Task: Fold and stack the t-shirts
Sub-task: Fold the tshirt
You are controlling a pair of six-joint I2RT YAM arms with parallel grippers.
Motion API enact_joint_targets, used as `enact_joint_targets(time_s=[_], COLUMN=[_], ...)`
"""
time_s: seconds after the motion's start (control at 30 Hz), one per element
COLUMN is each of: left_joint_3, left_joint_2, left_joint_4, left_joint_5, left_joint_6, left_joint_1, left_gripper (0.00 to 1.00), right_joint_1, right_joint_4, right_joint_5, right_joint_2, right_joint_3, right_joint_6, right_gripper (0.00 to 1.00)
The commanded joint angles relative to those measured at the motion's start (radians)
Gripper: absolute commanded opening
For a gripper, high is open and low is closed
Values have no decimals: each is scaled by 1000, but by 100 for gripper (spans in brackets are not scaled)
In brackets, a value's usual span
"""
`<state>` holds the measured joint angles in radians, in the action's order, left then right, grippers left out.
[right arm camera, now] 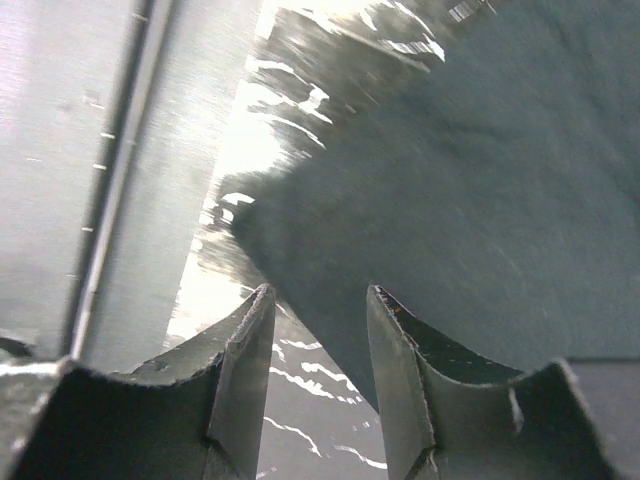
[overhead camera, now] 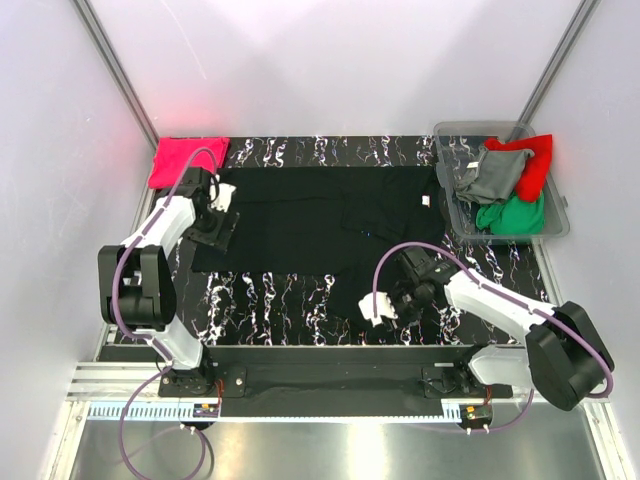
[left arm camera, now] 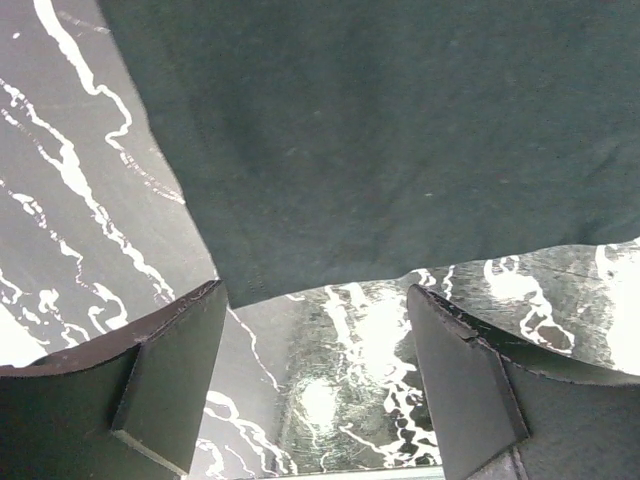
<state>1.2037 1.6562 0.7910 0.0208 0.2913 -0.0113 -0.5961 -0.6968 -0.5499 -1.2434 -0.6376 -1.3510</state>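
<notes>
Top external view: a soft, matte black tee (overhead camera: 320, 225) lies spread nearly flat across the glossy black table (overhead camera: 260, 300) veined with white, a small white tag (overhead camera: 425, 202) near its right side. A pink tee (overhead camera: 185, 160) sits folded in a neat rectangle at the far left corner. At the far right, a clear plastic bin (overhead camera: 445, 135) holds three crumpled tees, red (overhead camera: 535, 160), grey (overhead camera: 495, 180) and green (overhead camera: 515, 215), making five tees in all.

The left gripper (left arm camera: 315, 292) hangs over the black tee's left edge, its dark wedge-shaped jaws spread wide, with bare table between them and the wavy hem just ahead. The right gripper (right arm camera: 320, 290) is at the tee's near edge, its jaws narrowly parted and holding nothing; a blurred, rounded corner of cloth lies just beyond the tips. A metal rail (right arm camera: 110, 170) runs along its left.
</notes>
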Motion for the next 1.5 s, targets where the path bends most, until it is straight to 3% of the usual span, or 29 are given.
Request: enact_joint_targets(time_s=[0.0,0.2,1.1,1.17,1.27,1.3,1.37,1.47], left_joint_3=[34,51,45,45,39,37,30,8], left_joint_2=[13,39,28,30,34,33,28,5], left_joint_4=[-27,-26,-22,-22,-24,-24,-22,-27], left_joint_5=[-18,-18,-44,-48,-51,-50,-51,-73], left_joint_6=[6,0,-1,0,0,3,15,75], left_joint_1=[10,36,60,59,62,62,63,66], left_gripper=[77,76,75,75,75,75,74,74], right_joint_1=[-33,-76,-148,-152,-163,-166,-166,-166], right_joint_4=[-75,-101,20,37,54,54,51,37], right_joint_5=[-74,-94,-9,5,22,24,37,96], right_joint_2=[25,64,-91,-97,-111,-116,-108,-67], right_joint_3=[-39,-13,16,21,26,24,19,16], right_joint_6=[-72,-74,-42,-37,-27,-20,1,27], right_gripper=[49,47,41,38,26,15,6,1])
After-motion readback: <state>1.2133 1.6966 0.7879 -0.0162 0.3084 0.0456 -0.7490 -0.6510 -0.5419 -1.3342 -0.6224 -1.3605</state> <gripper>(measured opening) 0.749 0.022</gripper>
